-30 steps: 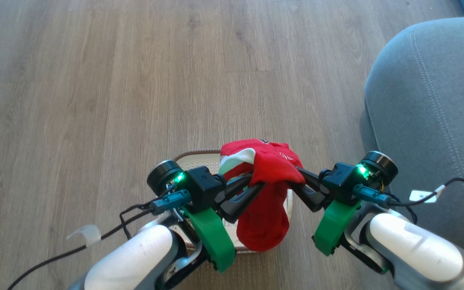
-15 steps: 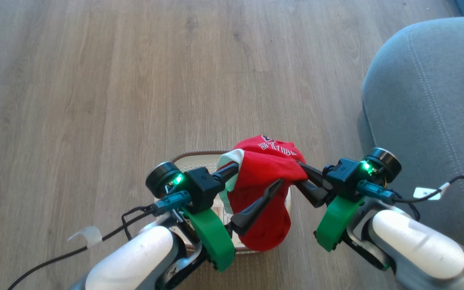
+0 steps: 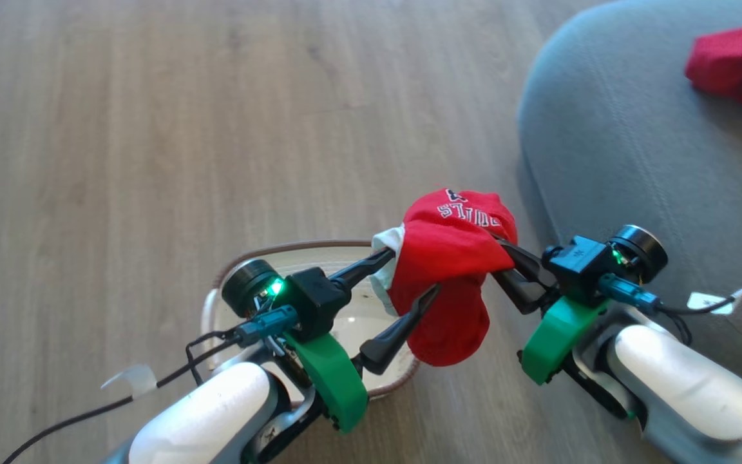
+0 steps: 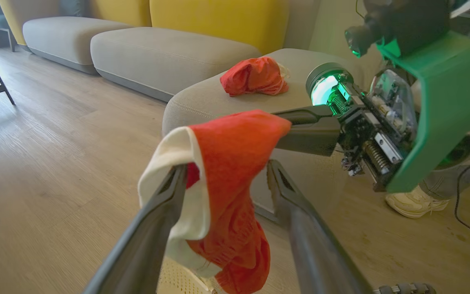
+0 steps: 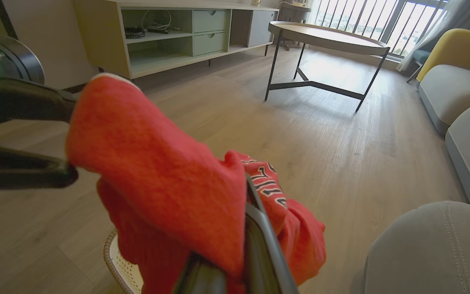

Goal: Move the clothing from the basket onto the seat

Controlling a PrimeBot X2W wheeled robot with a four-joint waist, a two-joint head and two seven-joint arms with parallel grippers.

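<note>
A red garment of the clothing (image 3: 451,258) with a white panel hangs in the air between my two grippers, above the right end of the basket (image 3: 213,303). My right gripper (image 3: 496,248) is shut on its right side. My left gripper (image 3: 411,274) stands open, and the white edge is still draped over one of its fingers (image 4: 165,192). The grey seat (image 3: 635,161) lies to the right, and another red garment (image 3: 732,61) rests on it. The inside of the basket looks pale and bare where it shows.
Wooden floor surrounds the basket. A round metal-legged table (image 5: 324,41) and a low cabinet (image 5: 178,36) stand farther off. More grey cushions with yellow backs (image 4: 157,53) lie beyond the seat. A person's shoe (image 4: 414,204) is on the floor near the seat.
My left gripper has opened and let go of the garment. The right gripper has carried the garment a little right, off the basket's middle. The head camera has turned toward the seat.
</note>
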